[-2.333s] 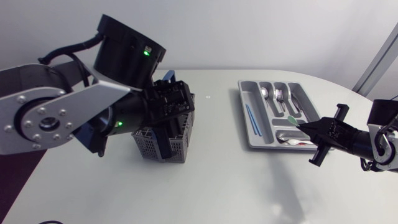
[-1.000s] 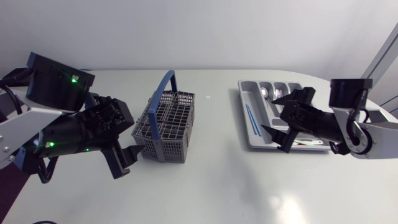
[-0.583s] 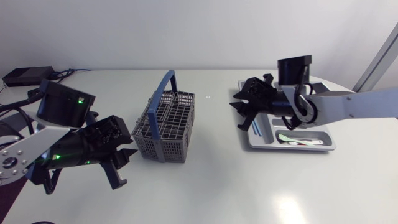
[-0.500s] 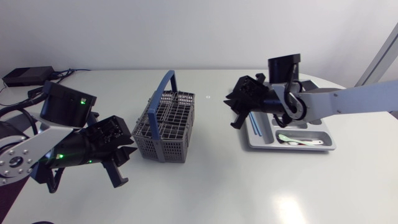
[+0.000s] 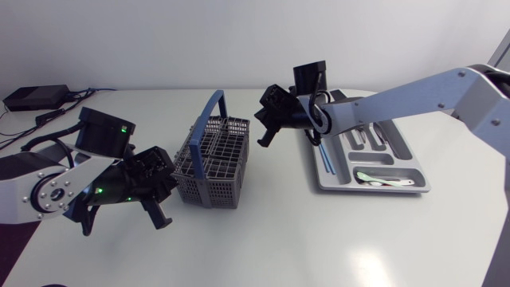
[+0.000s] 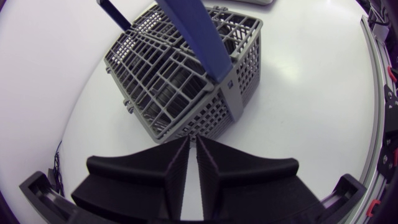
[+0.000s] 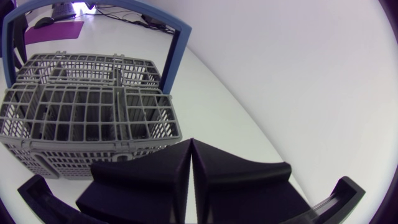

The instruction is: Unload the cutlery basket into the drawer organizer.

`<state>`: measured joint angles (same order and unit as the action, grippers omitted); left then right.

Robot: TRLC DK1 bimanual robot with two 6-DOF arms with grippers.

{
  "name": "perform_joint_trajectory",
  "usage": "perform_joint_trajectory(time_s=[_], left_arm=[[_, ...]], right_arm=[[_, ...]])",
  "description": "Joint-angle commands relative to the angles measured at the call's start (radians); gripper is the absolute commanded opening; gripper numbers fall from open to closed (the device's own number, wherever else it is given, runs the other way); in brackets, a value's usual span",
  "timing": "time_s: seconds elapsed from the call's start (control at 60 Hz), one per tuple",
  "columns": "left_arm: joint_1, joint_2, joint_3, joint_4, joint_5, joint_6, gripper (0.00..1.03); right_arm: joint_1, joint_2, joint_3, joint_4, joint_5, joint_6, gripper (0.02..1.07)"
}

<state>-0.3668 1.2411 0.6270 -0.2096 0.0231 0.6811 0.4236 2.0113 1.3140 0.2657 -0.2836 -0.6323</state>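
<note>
The grey cutlery basket (image 5: 213, 159) with a blue handle (image 5: 209, 112) stands upright at mid-table; what it holds does not show. My left gripper (image 5: 166, 180) sits just left of it, shut and empty, with the basket's (image 6: 180, 81) corner close ahead of the left gripper (image 6: 193, 142). My right gripper (image 5: 260, 121) hovers by the basket's far right corner, also shut on nothing; the basket (image 7: 87, 118) lies ahead of and below the right gripper (image 7: 191, 143). The grey drawer organizer (image 5: 414, 190) lies to the right.
The organizer holds two blue sticks (image 5: 323, 151), metal cutlery (image 5: 358, 135) and a white-and-green piece (image 5: 381, 178). My right arm (image 5: 398, 96) stretches across above the organizer. Bare table lies in front of the basket.
Both grippers went from open to shut. My right arm swung left from over the organizer to the basket's far corner. My left gripper moved down from over the basket to the basket's left side.
</note>
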Motion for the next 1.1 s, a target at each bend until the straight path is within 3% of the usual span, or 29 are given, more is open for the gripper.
perform_joint_trajectory(time_s=[0.0,0.4,0.833,1.083], left_arm=[[0.019,0.031,-0.007,0.019,0.012,0.018,0.12],[0.058,0.097,0.013,0.081,0.024,0.025,0.12],[0.114,0.19,0.057,0.205,0.032,0.015,0.12],[0.154,0.196,0.068,0.219,0.032,0.017,0.12]], right_arm=[[0.009,0.038,0.034,0.013,-0.006,0.036,0.08],[0.09,0.06,0.024,-0.028,-0.052,0.036,0.08],[0.155,-0.203,-0.341,-0.091,-0.042,-0.023,0.08],[0.221,-0.332,-0.417,-0.102,-0.029,0.028,0.08]])
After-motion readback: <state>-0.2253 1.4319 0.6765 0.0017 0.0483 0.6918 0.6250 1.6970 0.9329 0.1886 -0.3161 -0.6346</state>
